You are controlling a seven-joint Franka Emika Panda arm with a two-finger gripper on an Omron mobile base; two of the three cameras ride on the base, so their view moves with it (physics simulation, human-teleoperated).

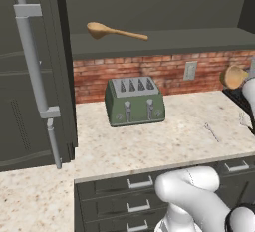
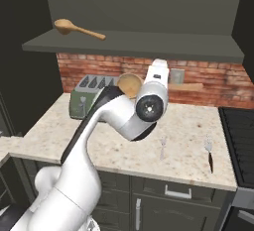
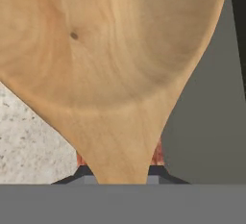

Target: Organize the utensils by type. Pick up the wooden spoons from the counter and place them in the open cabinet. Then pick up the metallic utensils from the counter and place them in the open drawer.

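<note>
One wooden spoon point(image 1: 115, 31) point(image 2: 78, 29) lies on the shelf of the open dark cabinet point(image 1: 164, 43) point(image 2: 149, 44). My gripper point(image 3: 120, 179) is shut on the neck of a second wooden spoon point(image 3: 110, 59) point(image 2: 130, 85), held level above the beige counter point(image 1: 149, 141) point(image 2: 124, 141). Its bowl point(image 1: 233, 76) also shows at the right edge of the left base view. A small silvery utensil point(image 1: 211, 132) point(image 2: 162, 147) lies on the counter. Beside it is a fork with a dark handle point(image 2: 209, 155). The open drawer is out of view.
A green toaster point(image 1: 134, 100) point(image 2: 87, 93) stands against the brick wall. The tall door point(image 1: 30, 76) with its long silver bar handle is shut at the left. A black stovetop point(image 2: 240, 131) borders the counter on the right. Shut drawer fronts point(image 1: 139, 182) sit below the counter edge.
</note>
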